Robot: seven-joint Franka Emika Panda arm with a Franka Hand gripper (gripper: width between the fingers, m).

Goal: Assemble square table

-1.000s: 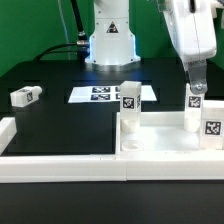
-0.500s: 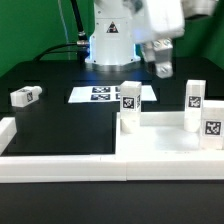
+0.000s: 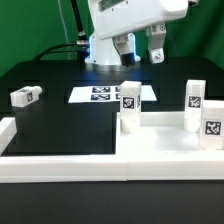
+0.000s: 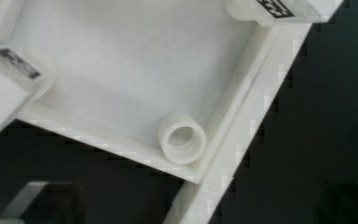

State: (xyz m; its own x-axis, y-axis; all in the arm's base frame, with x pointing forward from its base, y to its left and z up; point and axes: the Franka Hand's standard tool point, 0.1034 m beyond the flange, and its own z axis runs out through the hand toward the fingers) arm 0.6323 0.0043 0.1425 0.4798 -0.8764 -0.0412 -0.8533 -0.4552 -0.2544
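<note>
White plastic is almost everything on this black table [image 3: 60,120]. The big flat square panel [image 3: 165,135] of the square table lies near the front, on the exterior view's right, and it sits right against the long low white border wall [image 3: 60,165] that runs along the front edge. Three short block legs stand up on the panel, each with a black-and-white tag: one leg [image 3: 130,102] at the corner nearer the middle of the table, one tall leg [image 3: 195,102] farther back on the exterior view's right, and one leg [image 3: 211,128] at the very edge of the picture. A fourth leg [image 3: 24,96] lies on its side, well apart from the others, on the exterior view's left. The marker board [image 3: 105,94] lies flat in the middle, behind the panel. The gripper [image 3: 139,50] hangs up high above the table, its two fingers [image 3: 154,47] spread wide with nothing between them (it touches no part at all). The wrist view looks down on the panel [image 4: 123,80] with its raised rim and one round corner socket [image 4: 185,140], which has no leg in it. Two tagged legs peek in at the edges there, but only small bits of them show.
</note>
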